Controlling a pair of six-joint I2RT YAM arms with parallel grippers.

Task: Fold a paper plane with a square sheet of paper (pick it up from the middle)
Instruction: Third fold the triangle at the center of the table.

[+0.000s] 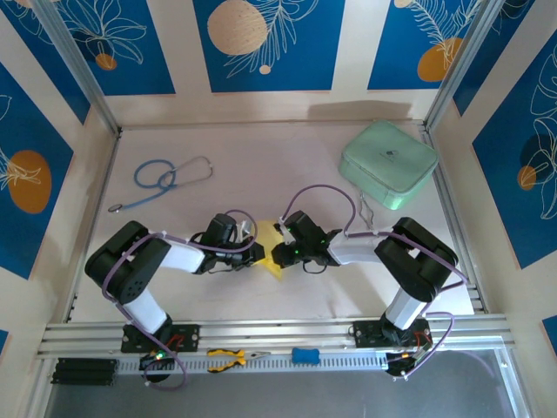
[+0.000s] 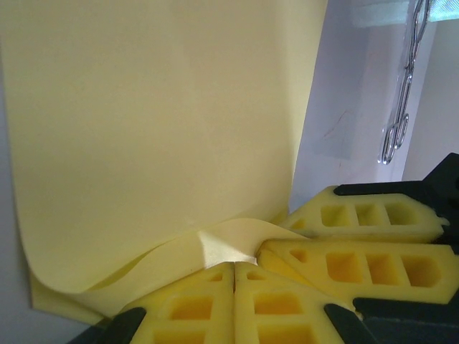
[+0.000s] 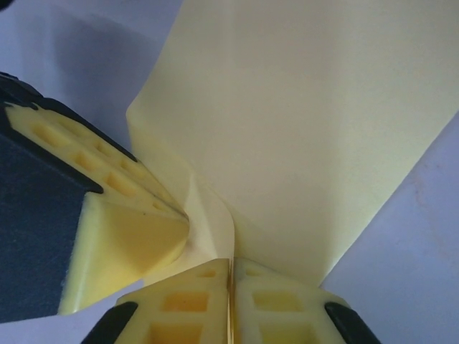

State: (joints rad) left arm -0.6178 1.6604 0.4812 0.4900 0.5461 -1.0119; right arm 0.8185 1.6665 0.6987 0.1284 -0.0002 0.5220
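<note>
Blue panels with pale leaf and circle prints wall in a pale tabletop (image 1: 261,157) on three sides. A stethoscope (image 1: 161,178) lies toward the far left corner. A mint-green case (image 1: 388,163) sits near the far right corner, with a thin metal chain (image 1: 366,212) lying just nearer than it. Yellow-handled pliers (image 1: 228,358) rest on the metal rail along the near edge, with a small blue object (image 1: 305,355) beside them to the right.

Both arms reach inward and meet at the middle of the tabletop, somewhat closer to the near edge. The left tool (image 1: 258,254) and right tool (image 1: 279,254) face each other tip to tip, almost touching. The yellow paper (image 1: 272,268) is between them.

In the left wrist view, the left tool's foam pads are pressed together. A curled edge of the paper (image 2: 158,129) runs down into the seam between them, so this tool is clenched on the paper. The sheet rises broad and smooth above the pads, and a second layer shows along its lower left edge.

In the right wrist view, the right tool's pads likewise meet along a thin seam with the paper (image 3: 308,143) caught in it. It too is grasping the paper, right next to the left tool's grip.
</note>
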